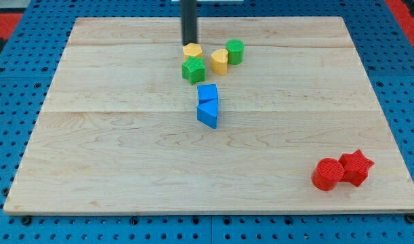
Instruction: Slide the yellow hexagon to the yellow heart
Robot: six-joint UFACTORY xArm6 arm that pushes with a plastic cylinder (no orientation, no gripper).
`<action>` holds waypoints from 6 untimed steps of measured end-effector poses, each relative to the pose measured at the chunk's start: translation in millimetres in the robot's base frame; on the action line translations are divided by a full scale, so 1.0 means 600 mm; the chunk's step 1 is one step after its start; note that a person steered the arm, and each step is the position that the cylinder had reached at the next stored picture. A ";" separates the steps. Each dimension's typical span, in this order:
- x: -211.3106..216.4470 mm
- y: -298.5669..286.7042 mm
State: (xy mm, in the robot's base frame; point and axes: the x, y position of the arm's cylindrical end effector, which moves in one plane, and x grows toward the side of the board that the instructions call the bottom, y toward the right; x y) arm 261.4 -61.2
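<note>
The yellow hexagon [192,49] lies near the top middle of the wooden board [125,149]. My tip [189,44] stands right behind it, at its top-left edge, touching or nearly touching. The yellow heart [219,61] lies a short way to the hexagon's right and slightly lower, with a small gap between them. A green star [193,70] sits directly below the hexagon, touching it or nearly so.
A green cylinder [235,51] stands just right of the heart. A blue cube [207,93] and a blue triangle [208,114] lie below the cluster. A red cylinder [327,174] and a red star [356,167] sit at the bottom right.
</note>
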 end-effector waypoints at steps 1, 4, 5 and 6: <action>0.022 -0.079; 0.030 0.105; -0.012 0.110; 0.017 0.180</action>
